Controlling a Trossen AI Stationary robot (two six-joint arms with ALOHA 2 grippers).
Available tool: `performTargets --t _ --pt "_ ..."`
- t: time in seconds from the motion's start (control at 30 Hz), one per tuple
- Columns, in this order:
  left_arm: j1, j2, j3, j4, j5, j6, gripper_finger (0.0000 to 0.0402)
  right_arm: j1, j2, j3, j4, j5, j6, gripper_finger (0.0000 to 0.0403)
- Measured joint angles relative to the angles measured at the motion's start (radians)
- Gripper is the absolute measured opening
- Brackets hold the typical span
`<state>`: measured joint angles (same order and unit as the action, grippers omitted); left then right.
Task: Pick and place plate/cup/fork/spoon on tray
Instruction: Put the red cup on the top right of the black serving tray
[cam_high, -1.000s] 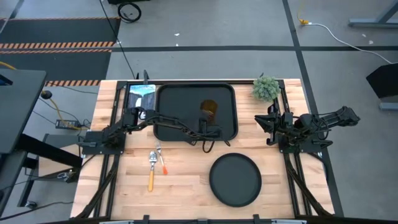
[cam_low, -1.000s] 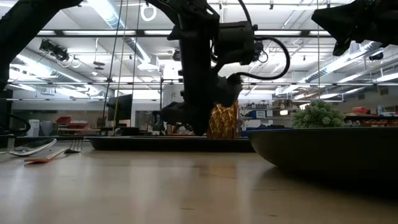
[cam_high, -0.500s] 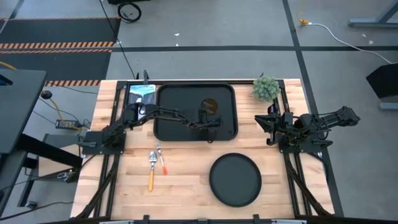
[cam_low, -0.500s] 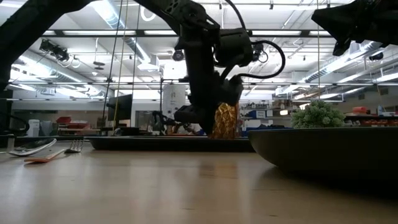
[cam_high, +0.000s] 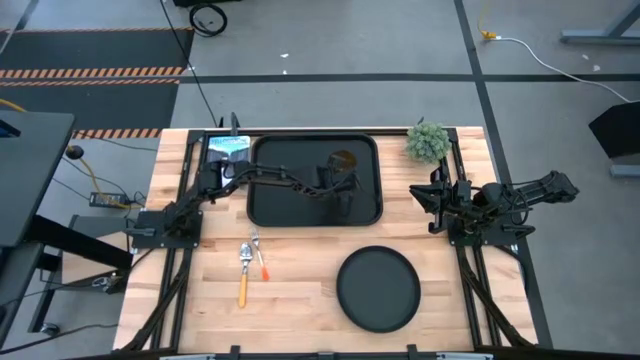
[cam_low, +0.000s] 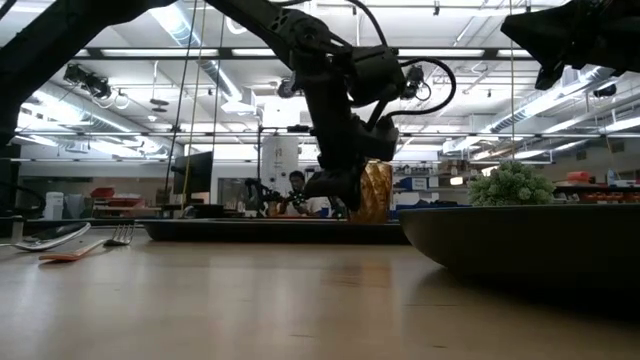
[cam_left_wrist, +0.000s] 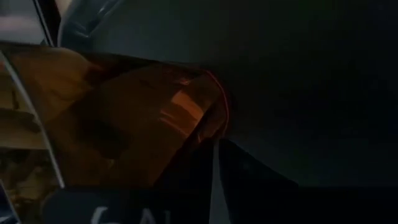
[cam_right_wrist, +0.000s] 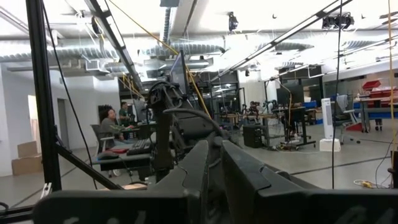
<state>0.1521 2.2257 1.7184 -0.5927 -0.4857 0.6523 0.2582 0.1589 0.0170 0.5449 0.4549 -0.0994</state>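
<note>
The amber cup (cam_high: 343, 160) is over the far right part of the black tray (cam_high: 268, 205), upright; in the low view the cup (cam_low: 376, 192) shows beside my left gripper (cam_high: 337, 178), which is shut on it. The cup's amber wall fills the left part of the left wrist view (cam_left_wrist: 118, 112). The round black plate (cam_high: 378, 289) lies flat on the table at the near right. The fork (cam_high: 261, 258) and the spoon (cam_high: 243, 272) lie side by side on the table, near left of the tray. My right gripper (cam_right_wrist: 213, 163) rests part open at the table's right side. My left gripper holds the cup by its side wall (cam_left_wrist: 186, 106); the gripper's own body hides the fingers and the place of contact. It comes from the table's left side, slanting down. The cup stands upright, its base at or just above the tray's floor; I cannot tell which.
A green potted plant (cam_high: 428, 141) stands at the far right corner. A tablet-like screen (cam_high: 228, 150) lies left of the tray's far end. A person sits in the room beyond the table (cam_low: 297, 190). Bare wood lies between the cutlery and the plate.
My left gripper has gone toward the table's far edge over the tray, taking the cup with it. The cup has shifted from the tray's middle right toward its far right part and stays upright.
</note>
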Motion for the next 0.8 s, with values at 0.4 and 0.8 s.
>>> performTargets --t 0.4,0.8 --pt "0.051 0.0 0.0 0.101 0.045 0.062 0.0034 0.0 0.0 0.0 0.0 0.0 0.0 0.005" --pt "0.098 0.0 0.0 0.144 0.1 0.067 0.0034 0.0 0.0 0.0 0.001 0.0 -0.005 0.005"
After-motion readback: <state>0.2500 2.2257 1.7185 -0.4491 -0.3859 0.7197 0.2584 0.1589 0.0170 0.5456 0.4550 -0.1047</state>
